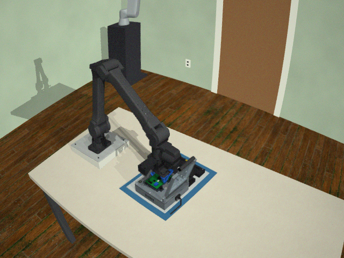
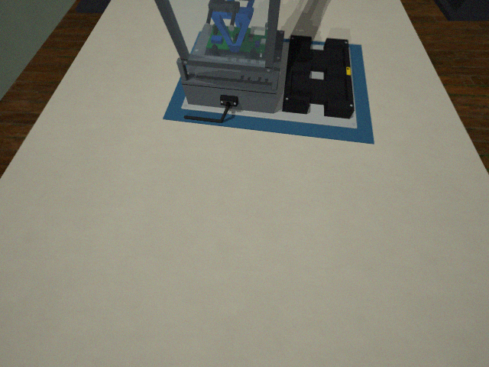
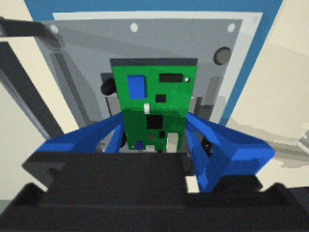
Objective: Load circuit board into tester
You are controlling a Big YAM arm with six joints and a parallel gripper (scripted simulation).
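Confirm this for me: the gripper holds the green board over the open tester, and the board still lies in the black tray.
Wrong on the tray. The exterior view shows the black tray with both pockets vacant. The gripper holds the green board over the open tester, as the wrist view shows.
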